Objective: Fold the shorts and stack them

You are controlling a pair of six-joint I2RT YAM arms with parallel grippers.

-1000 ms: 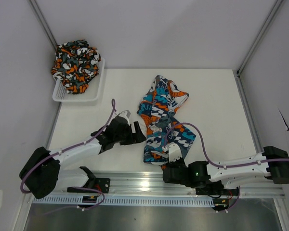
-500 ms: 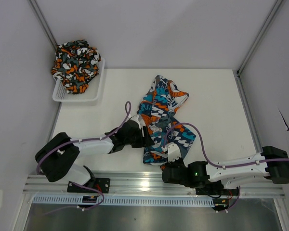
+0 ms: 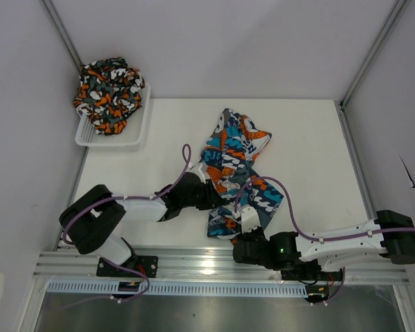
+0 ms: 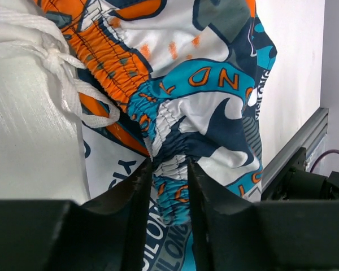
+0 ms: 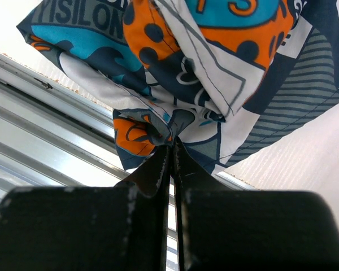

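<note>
From where I stand, the first fold has not been made. The patchwork shorts (image 3: pixel 232 169) lie rumpled on the tabletop (image 3: pixel 318 152), well apart from the white mesh basket (image 3: pixel 135 135) and nearer the arms than it is. The camouflage shorts (image 3: pixel 109 84) sit heaped in that basket, untouched.

Both arms are on the patchwork pair. The left pincer (image 4: pixel 168 166) is at the edge that faces the basket. Its jaws stand narrow, with the gathered elastic waistband (image 4: pixel 164 130) filling the gap between them, so I read it as still closing on the waistband, just below the white drawstring (image 4: pixel 56 62). The right pincer (image 5: pixel 170 141) is at the edge farther from the basket, pressed together on a small nip of hem close to the metal rail.

I would call this the spreading step: one hold taken and the other still closing, so the cloth can be pulled flat. The next move seems to call for closing the left pincer, then drawing the two holds apart and laying the pair smooth before folding. The right hold is a thin nip and might slip, and the loose drawstring could get dragged under.
</note>
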